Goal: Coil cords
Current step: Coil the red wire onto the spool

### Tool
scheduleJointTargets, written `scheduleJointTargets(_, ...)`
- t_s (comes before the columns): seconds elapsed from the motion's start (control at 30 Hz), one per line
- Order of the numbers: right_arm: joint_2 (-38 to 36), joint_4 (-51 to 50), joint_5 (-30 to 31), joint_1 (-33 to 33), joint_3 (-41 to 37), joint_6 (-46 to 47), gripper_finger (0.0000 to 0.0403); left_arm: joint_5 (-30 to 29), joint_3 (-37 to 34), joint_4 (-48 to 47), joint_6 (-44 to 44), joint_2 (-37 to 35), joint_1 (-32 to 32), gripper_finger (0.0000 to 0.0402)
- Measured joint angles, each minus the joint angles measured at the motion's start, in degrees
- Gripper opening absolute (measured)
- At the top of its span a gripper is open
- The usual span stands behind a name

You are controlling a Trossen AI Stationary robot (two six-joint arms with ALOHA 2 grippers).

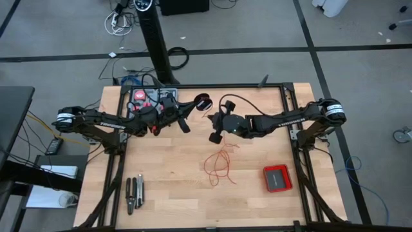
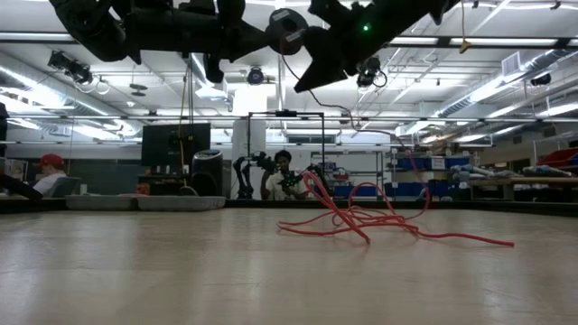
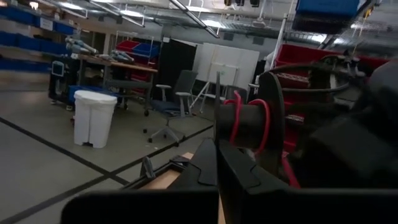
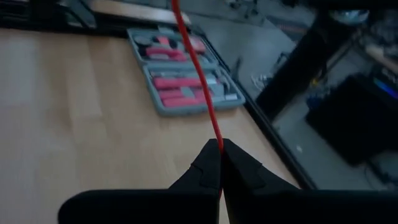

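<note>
The cord is a thin red wire. Part of it is wound on a small black spool [image 1: 203, 102], which is held up over the table's far middle. The rest lies in loose loops [image 1: 221, 165] on the wood, also seen in the low view as loose loops [image 2: 361, 219]. My left gripper [image 3: 217, 152] reaches in from the left and is shut at the spool [image 3: 249, 124]. My right gripper [image 4: 219, 146] reaches in from the right, close beside the spool, and is shut on the wire. My left gripper meets the spool at the near end of its core [image 3: 219, 138], coming nearly level from the table's left. Its own fingertips hide the exact place of contact. The spool is lifted clear of the table with its axis about level and red turns [image 3: 236, 118] around it. My right gripper pinches a single strand of the red wire [image 4: 217, 134] between its two fingertips, slanting down from the table's right. The strand [image 4: 186, 43] bows slackly away from the fingers, clear of the table.
A grey tool case [image 1: 151, 98] lies open at the far left, also seen as the tool case [image 4: 183, 81]. A flat red box [image 1: 277, 178] sits at the near right. Pliers [image 1: 134, 193] lie at the near left. The table's middle holds only the wire loops.
</note>
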Motion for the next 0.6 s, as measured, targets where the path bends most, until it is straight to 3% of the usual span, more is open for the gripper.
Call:
scheduleJointTargets(0.27, 0.0, -3.19, -0.65, -0.46, 0.0, 2.86, 0.0, -0.35, 0.0, 1.79, -0.51, 0.0, 0.0, 0.0)
scheduleJointTargets(0.43, 0.0, -3.16, -8.82, 0.61, 0.0, -0.03, 0.0, -5.88, 0.0, 2.11, -0.83, 0.02, 0.0, 0.0)
scheduleJointTargets(0.6, 0.0, -3.61, -15.17, 0.94, 0.0, -0.79, 0.0011, -6.14, 0.0, 4.69, -0.8, 0.04, -0.02, 0.0)
